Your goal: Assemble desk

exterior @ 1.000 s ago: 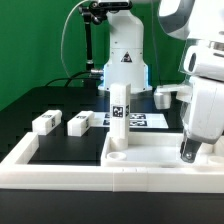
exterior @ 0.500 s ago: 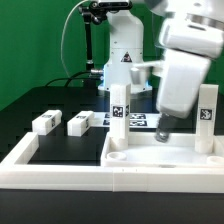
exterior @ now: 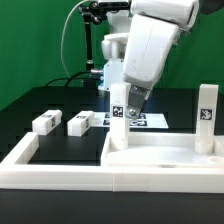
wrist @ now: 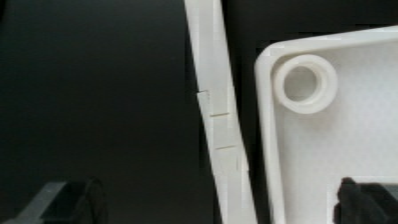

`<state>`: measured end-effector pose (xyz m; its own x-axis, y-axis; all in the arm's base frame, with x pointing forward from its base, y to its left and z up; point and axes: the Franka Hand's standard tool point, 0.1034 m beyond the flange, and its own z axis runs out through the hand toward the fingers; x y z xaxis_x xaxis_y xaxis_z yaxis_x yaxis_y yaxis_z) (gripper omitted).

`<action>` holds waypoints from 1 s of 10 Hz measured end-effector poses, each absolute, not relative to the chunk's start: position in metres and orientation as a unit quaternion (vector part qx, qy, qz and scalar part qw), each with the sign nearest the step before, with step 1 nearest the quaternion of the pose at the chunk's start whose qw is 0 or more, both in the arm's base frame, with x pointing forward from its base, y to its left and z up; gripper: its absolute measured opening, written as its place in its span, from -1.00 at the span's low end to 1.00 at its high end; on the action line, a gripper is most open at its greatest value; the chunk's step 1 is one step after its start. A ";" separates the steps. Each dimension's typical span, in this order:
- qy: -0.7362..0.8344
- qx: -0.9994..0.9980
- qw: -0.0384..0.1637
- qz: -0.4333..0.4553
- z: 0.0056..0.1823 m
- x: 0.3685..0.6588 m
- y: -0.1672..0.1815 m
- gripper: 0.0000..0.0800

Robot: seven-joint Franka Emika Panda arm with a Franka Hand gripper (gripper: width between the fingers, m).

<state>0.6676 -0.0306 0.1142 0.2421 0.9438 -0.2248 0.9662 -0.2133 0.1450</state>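
Note:
The white desk tabletop (exterior: 165, 152) lies flat at the front, hollow side up. Two white tagged legs stand upright in it, one at the exterior view's left corner (exterior: 118, 108) and one at the right corner (exterior: 207, 113). Two more legs (exterior: 45, 122) (exterior: 78, 122) lie loose on the black surface. My gripper (exterior: 132, 108) hangs above the tabletop, just right of the left upright leg, and holds nothing. In the wrist view my gripper (wrist: 217, 205) is open, with dark fingertips (wrist: 71, 200) far apart. Below it are the tabletop's corner (wrist: 347, 150) and a round socket (wrist: 306, 82).
The marker board (exterior: 145, 121) lies behind the tabletop. A long white rim (exterior: 60, 170) frames the black surface at the front and left. The robot base (exterior: 125, 62) stands at the back. In the wrist view a thin white strip (wrist: 210, 100) runs beside the tabletop.
My gripper has let go of the right leg, which now stands alone in its corner. It has risen and moved across to the exterior view's left, beside the left leg.

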 end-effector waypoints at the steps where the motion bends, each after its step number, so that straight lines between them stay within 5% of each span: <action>1: 0.613 0.778 0.128 -0.044 0.114 0.667 -0.031 0.62; 10: 0.264 0.958 0.112 -0.016 0.101 0.635 -0.056 0.62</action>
